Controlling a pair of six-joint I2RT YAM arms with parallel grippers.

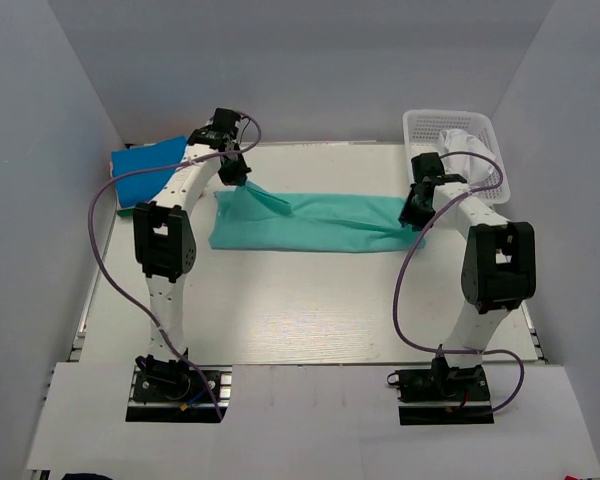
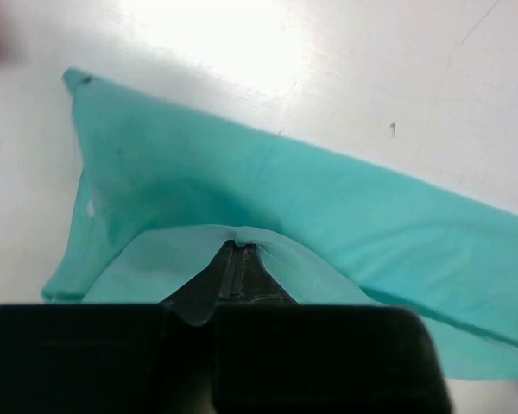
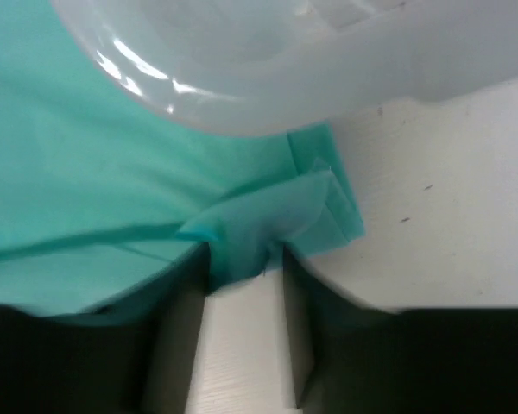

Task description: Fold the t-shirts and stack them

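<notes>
Starting at the near edge, the table [image 1: 310, 320] lies bare between the arm bases and the cloth. This is the widest open room for bringing a fold forward.

Across the middle stretches the teal t-shirt [image 1: 320, 222], narrowed to a long band running left to right. I judge it roughly half folded, with the crosswise folds left to do. The left gripper [image 1: 236, 172] is pinched tight on the band's left end and holds it raised off the table; in the left wrist view the cloth drapes over the fingertips. The right gripper [image 1: 417, 212] is opening to let go of the corner of the right end, low near the table.

Farther back on the left, a blue t-shirt [image 1: 145, 170] sits as a compact folded block by the table's left edge. It looks finished and is the likely base of the stack. At the far right, the white basket [image 1: 412, 128] holds a crumpled white garment [image 1: 463, 140], not yet folded. The basket's rim sits just beside the right gripper, so room there is tight, and the side walls hem in both arms.
</notes>
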